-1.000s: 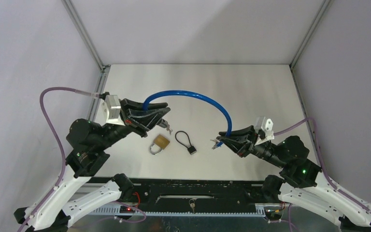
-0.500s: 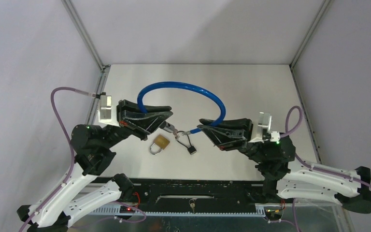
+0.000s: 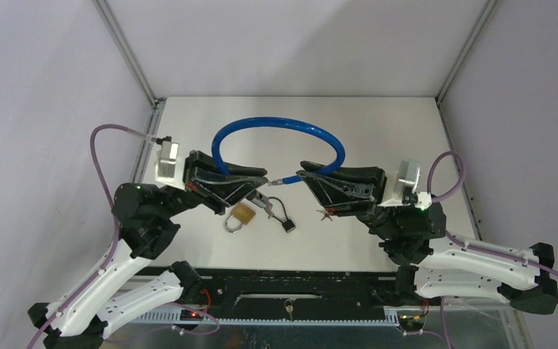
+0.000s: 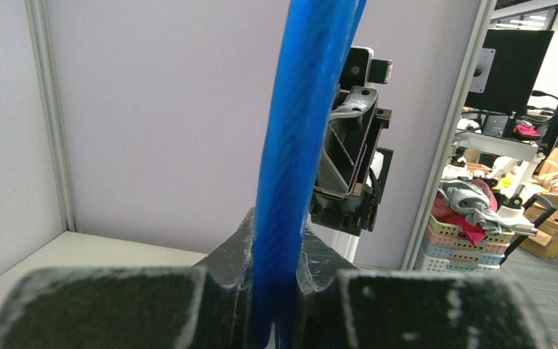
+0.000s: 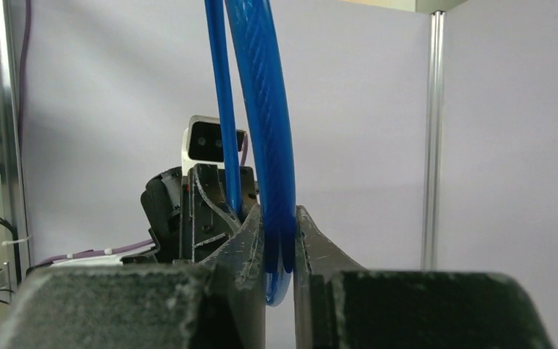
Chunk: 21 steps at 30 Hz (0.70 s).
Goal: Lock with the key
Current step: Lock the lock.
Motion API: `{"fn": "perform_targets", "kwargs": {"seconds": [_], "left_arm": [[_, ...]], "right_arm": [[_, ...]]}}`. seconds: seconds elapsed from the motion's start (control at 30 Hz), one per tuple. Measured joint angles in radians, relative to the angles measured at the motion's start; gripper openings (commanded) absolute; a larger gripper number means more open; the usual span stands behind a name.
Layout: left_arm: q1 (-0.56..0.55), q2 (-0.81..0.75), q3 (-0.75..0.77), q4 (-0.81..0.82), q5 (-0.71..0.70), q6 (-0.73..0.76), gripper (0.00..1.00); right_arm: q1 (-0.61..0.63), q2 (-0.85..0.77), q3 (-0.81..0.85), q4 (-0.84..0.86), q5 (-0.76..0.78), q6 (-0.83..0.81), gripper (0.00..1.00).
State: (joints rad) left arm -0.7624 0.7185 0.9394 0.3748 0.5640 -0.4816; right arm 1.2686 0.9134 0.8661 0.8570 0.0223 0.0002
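Left jaws and right jaws each tight on one end of the blue cable (image 3: 283,124)

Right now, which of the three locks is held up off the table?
The blue cable lock: left gripper and right gripper each clamp one end. The brass padlock and black loop lock lie on the table.

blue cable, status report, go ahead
Both shut on blue cable: left hand, right hand. Ends facing, nearly meeting, join unclear. Padlock lies below, not blocking.

Blue cable (image 4: 301,109) cut off at top, lower end hidden between fingers (image 4: 234,251)
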Motion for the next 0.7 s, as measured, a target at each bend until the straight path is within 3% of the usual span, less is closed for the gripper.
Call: {"fn": "perform_targets", "kwargs": {"seconds": [0.7], "left_arm": [[0.000,0.011,0.000,0.064,0.016,-0.026,0.00]], "right_arm": [[0.002,0.039,0.016,-0.051,-0.050,0.037,0.00]]}}
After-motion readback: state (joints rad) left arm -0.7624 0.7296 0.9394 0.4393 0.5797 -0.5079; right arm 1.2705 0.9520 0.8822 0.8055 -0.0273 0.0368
